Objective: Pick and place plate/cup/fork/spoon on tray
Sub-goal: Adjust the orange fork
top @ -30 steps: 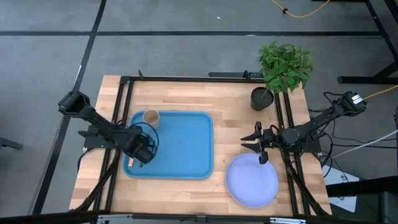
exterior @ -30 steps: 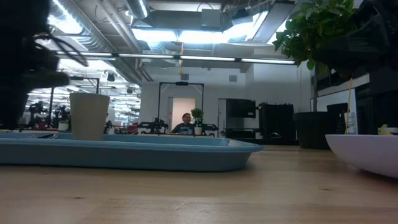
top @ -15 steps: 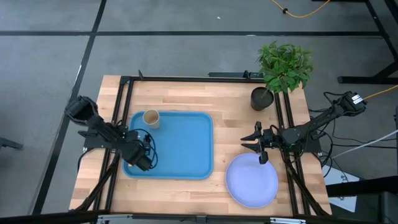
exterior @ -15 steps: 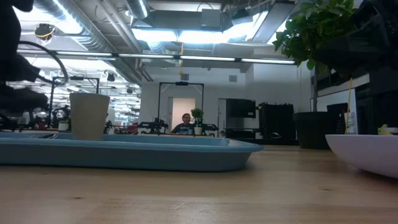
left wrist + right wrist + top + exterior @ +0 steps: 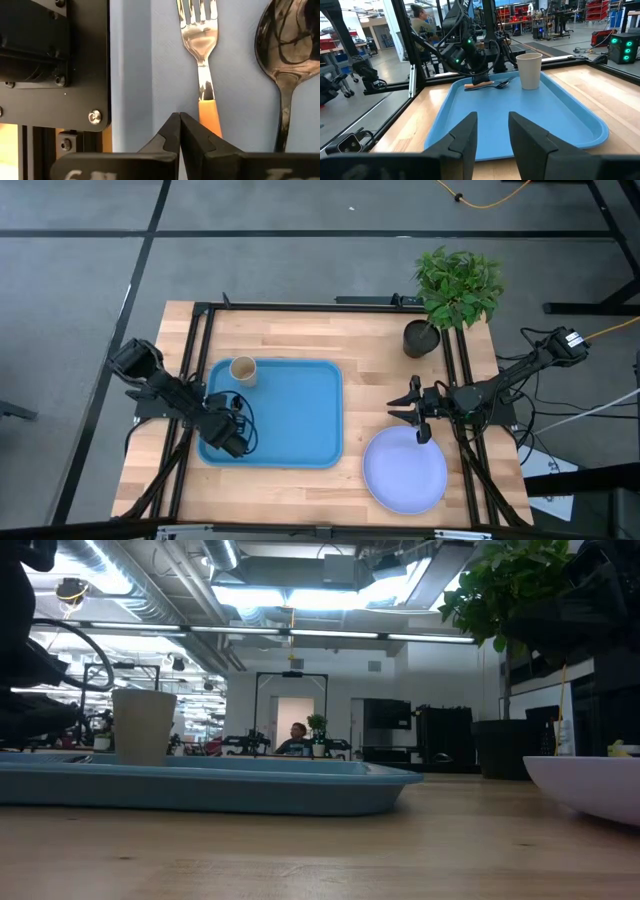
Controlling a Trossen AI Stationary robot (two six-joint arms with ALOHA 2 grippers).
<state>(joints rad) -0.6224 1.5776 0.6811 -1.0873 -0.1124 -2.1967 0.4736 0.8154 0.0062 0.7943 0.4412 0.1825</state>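
Observation:
The blue tray (image 5: 290, 410) lies on the table's left half. The tan cup (image 5: 243, 370) stands upright in its far left corner. The fork (image 5: 200, 40) and the dark spoon (image 5: 285, 45) lie side by side on the tray floor near its left rim. My left gripper (image 5: 180, 120) is shut, low over the tray (image 5: 226, 438), with its tips beside the fork's orange handle (image 5: 210, 112). The lavender plate (image 5: 405, 472) rests on the table to the tray's right. My right gripper (image 5: 415, 415) is open and empty above the plate's far rim. My left gripper holds nothing between its shut fingers. They come from above, beside the fork's orange handle. Whether they touch the handle or the tray floor, I cannot tell.
A black pot with a green plant (image 5: 455, 290) stands at the table's far right corner. Black frame rails (image 5: 195, 360) run along the table's left and right sides. Bare wood lies between the tray and the plate. A person (image 5: 420, 20) shows beyond the table.
My left gripper has moved a little toward the table's near edge over the tray's left side. The fork's orange handle, which showed beside it in the high view, is now hidden under it.

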